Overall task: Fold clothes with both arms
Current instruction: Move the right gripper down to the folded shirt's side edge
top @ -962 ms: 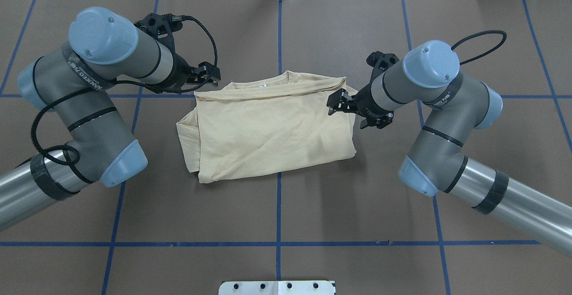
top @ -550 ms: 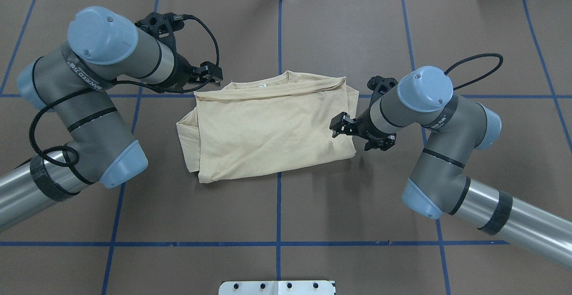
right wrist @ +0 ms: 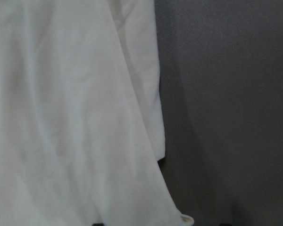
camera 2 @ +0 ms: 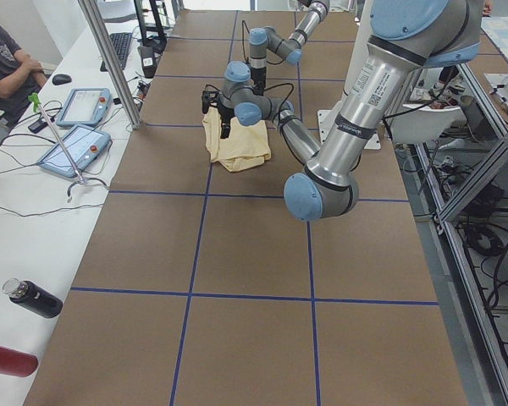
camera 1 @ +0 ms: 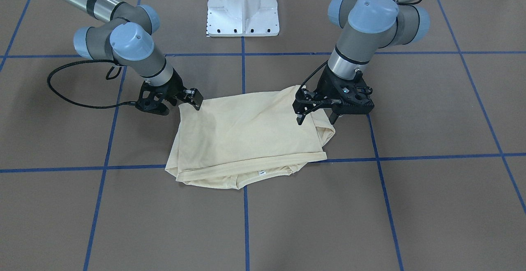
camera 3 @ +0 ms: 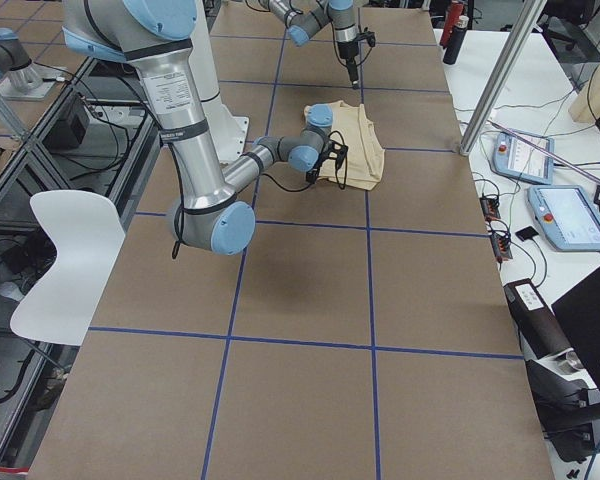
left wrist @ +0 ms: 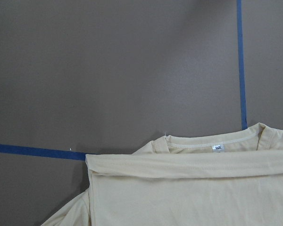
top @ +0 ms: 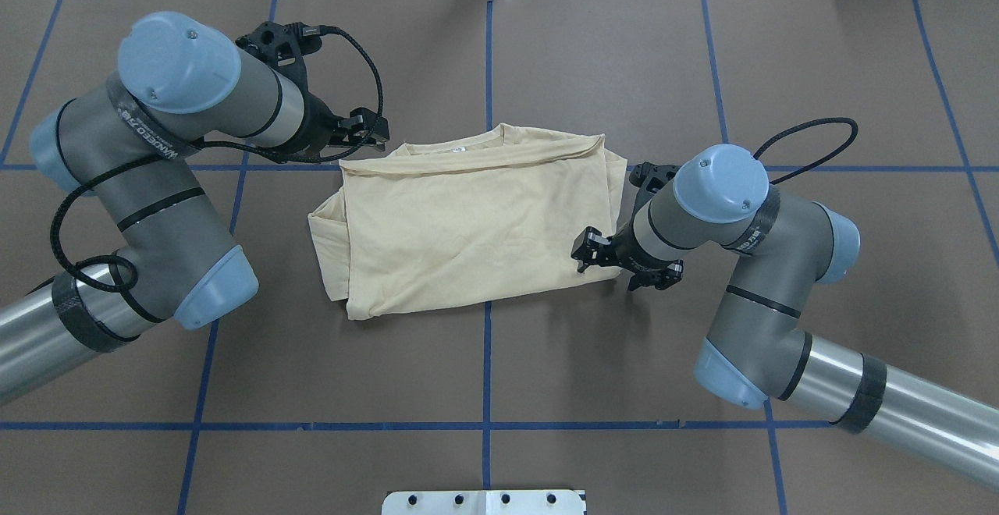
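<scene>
The clothes are one cream-yellow shirt (top: 468, 218) lying folded into a rough rectangle at the table's middle. Its collar and white neck label (left wrist: 218, 148) are on the far side from me. My left gripper (top: 368, 129) hangs open above the shirt's left side (camera 1: 246, 135), fingers apart with nothing between them. Its wrist view shows the collar fold from above and no fingers. My right gripper (top: 618, 267) is open and low at the shirt's near right corner, fingers straddling the edge. The right wrist view is half filled by the shirt (right wrist: 61, 117) and its hem.
The brown table carries a grid of blue tape lines. My white pedestal base (camera 1: 243, 8) stands at the near edge. A side bench holds tablets (camera 2: 76, 127) and bottles (camera 2: 30, 298), with a seated person (camera 2: 8, 68) beyond. A white chair (camera 3: 65, 250) stands off the table.
My right gripper has travelled along the shirt's right edge from the far corner toward me, to the near right corner. The left arm and the shirt have stayed put.
</scene>
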`<state>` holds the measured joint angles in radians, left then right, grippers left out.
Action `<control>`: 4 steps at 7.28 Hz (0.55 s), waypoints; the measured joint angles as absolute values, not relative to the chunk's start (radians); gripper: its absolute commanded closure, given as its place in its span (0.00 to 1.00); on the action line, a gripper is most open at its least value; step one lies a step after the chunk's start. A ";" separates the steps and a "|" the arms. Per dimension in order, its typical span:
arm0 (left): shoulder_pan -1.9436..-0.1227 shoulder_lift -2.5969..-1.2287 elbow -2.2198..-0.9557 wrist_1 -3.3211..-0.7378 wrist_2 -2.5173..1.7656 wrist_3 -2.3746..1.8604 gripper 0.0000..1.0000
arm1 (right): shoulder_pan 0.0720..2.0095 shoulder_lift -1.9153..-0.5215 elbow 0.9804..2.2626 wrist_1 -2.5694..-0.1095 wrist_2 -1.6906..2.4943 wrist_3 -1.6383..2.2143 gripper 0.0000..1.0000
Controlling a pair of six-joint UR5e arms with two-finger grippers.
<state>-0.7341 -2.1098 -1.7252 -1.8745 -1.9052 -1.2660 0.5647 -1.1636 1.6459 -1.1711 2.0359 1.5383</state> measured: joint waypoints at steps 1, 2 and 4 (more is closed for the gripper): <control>-0.735 -2.110 -1.725 -1.875 -1.905 -1.267 0.00 | 0.566 -1.164 1.650 -1.172 2.038 1.538 1.00; -0.735 -2.109 -1.725 -1.875 -1.905 -1.267 0.00 | 0.569 -1.164 1.655 -1.174 2.042 1.537 1.00; -0.735 -2.109 -1.724 -1.875 -1.905 -1.267 0.00 | 0.573 -1.165 1.670 -1.195 2.050 1.537 1.00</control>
<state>-0.7348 -2.1093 -1.7243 -1.8745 -1.9052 -1.2670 0.5727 -1.1648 1.6699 -1.1947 2.0496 1.5367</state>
